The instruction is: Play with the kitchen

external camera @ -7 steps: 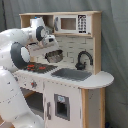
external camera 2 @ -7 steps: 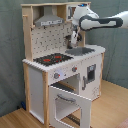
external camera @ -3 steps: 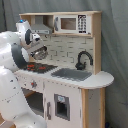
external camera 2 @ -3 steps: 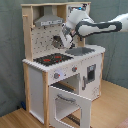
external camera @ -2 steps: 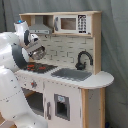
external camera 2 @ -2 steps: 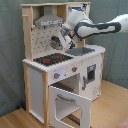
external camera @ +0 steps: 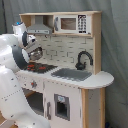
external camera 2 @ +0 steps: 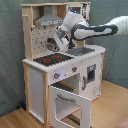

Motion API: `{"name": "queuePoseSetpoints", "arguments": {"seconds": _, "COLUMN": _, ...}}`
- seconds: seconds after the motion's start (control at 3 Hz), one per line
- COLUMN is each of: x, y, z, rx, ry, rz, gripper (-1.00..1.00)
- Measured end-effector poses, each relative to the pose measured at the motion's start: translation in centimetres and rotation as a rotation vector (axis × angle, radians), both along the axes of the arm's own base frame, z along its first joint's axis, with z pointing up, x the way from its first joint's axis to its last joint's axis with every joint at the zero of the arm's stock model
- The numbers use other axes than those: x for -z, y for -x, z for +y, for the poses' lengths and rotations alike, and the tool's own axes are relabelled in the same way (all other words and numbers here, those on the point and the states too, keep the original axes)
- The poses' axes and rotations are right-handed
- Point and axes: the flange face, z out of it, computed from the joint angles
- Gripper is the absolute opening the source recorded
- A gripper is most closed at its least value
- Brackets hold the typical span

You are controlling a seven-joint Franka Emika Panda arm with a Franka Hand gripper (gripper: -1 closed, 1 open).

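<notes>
The kitchen (external camera: 70, 75) (external camera 2: 60, 65) stands against a grey curtain (external camera: 115, 50) on a wood floor (external camera 2: 107, 107). Its oven door (external camera 2: 70, 106) hangs open (seen in the second exterior view). The gripper (external camera: 34, 52) (external camera 2: 56, 44) hangs over the hob (external camera: 39, 67) (external camera 2: 52, 59), under the hood (external camera 2: 50, 21). I cannot tell if it is wide or narrow.

Grey curtain (external camera: 114, 60) backdrop; pale wooden floor (external camera 2: 107, 112) below
</notes>
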Motion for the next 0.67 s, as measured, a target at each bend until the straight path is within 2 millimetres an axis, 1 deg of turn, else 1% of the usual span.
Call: {"name": "queuePoseSetpoints", "arguments": {"seconds": 0.67, "x": 1.1, "y": -1.6, "z": 2.2, "rx": -0.061, "ry": 0.019, "rz": -0.012, "gripper": -1.00}}
